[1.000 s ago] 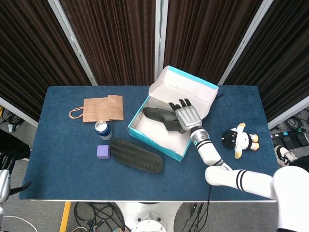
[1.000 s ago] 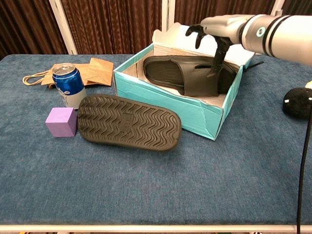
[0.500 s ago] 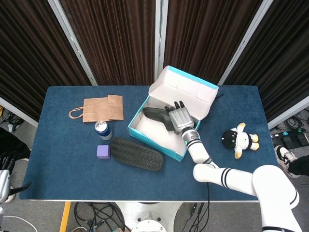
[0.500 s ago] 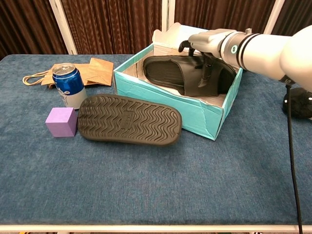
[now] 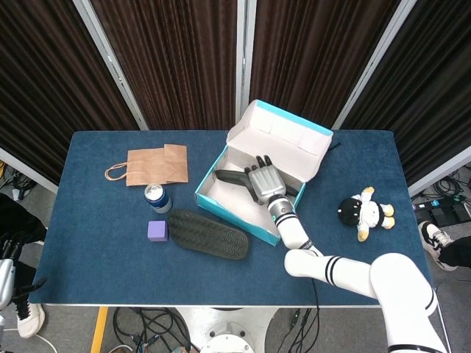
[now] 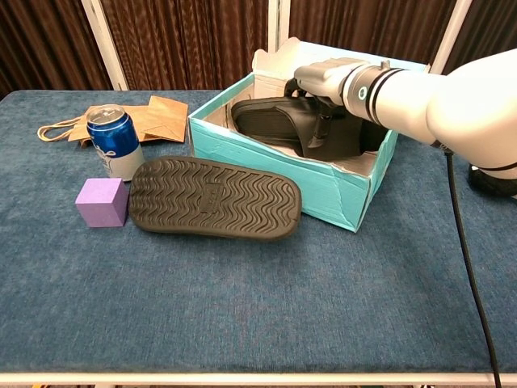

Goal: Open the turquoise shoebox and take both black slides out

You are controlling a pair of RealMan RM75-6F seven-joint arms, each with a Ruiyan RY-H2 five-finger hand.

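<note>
The turquoise shoebox (image 5: 234, 213) (image 6: 275, 162) stands open at mid-table, its lid tipped back. One black slide (image 5: 208, 235) (image 6: 214, 200) lies sole up on the table in front of the box. The other black slide (image 5: 229, 176) (image 6: 266, 121) is inside the box. My right hand (image 5: 263, 179) (image 6: 323, 77) reaches into the box and grips that slide at its strap, fingers over the top and thumb down the near side. Only a sliver of my left hand (image 5: 4, 276) shows at the head view's lower left edge, off the table.
A blue can (image 5: 156, 196) (image 6: 113, 139) and a purple cube (image 5: 157, 231) (image 6: 102, 202) stand left of the loose slide. A brown paper bag (image 5: 154, 164) lies behind them. A black and white plush toy (image 5: 364, 212) sits right of the box.
My right hand moved left along the slide in the box and closed on its strap. The slide has shifted slightly left with it.
</note>
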